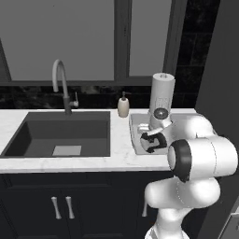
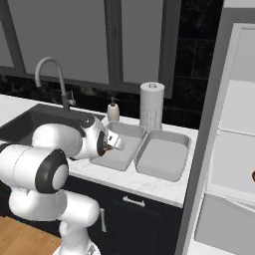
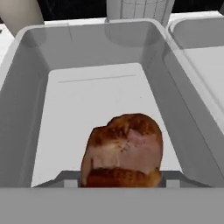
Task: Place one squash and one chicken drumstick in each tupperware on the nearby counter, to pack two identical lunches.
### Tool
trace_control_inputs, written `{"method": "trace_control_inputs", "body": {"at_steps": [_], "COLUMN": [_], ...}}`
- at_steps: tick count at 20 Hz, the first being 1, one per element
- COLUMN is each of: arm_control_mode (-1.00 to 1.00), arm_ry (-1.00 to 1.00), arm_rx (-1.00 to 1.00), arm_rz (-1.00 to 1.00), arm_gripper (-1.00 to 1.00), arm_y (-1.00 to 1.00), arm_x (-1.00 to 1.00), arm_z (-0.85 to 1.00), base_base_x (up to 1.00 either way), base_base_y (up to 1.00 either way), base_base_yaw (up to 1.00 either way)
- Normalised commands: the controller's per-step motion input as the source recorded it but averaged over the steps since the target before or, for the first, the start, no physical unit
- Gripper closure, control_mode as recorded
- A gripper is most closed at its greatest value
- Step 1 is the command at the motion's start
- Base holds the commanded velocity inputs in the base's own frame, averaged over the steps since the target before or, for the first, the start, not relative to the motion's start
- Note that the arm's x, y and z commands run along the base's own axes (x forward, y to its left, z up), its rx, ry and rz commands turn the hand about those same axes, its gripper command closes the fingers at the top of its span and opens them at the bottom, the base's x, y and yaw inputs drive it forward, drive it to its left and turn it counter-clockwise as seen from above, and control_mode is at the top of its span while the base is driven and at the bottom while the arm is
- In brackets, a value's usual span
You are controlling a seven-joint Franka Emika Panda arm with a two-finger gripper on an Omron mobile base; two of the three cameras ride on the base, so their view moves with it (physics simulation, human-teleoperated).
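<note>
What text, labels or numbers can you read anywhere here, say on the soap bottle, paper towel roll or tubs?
None can be read.
Soap bottle: plain, no label visible.
Paper towel roll: faint grid-like pattern, no letters.
Tubs: plain grey, no marks.
Drumstick, held over the near tub: no writing.

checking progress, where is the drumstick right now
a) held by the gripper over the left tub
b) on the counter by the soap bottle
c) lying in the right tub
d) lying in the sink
a: the hand view shows the drumstick at the gripper above the floor of the left tub; the right tub holds nothing.
</note>
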Motion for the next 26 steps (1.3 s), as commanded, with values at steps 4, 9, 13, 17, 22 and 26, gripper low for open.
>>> {"method": "trace_control_inputs", "body": {"at_steps": [4, 9, 13, 17, 22, 26], "arm_control_mode": [-1.00, -1.00, -1.00, -1.00, -1.00, -1.00], "arm_ry": [0.00, 0.10, 0.24, 0.33, 0.34, 0.15], "arm_rx": [0.09, 0.01, 0.00, 0.00, 0.02, -0.01], "arm_rz": [0.00, -0.04, -0.01, -0.01, 0.00, 0.00], "arm_gripper": [-1.00, -1.00, -1.00, -1.00, -1.00, -1.00], "arm_y": [-0.18, 0.00, 0.03, 0.10, 0.02, 0.17], "arm_x": [1.00, 0.36, -0.03, -0.96, -1.00, -1.00], "arm_z": [-0.22, 0.40, 1.00, 1.00, 1.00, 0.62], "base_base_x": [0.00, 0.00, 0.00, 0.00, 0.00, 0.00], "base_base_y": [0.00, 0.00, 0.00, 0.00, 0.00, 0.00], "base_base_yaw": [0.00, 0.00, 0.00, 0.00, 0.00, 0.00]}}
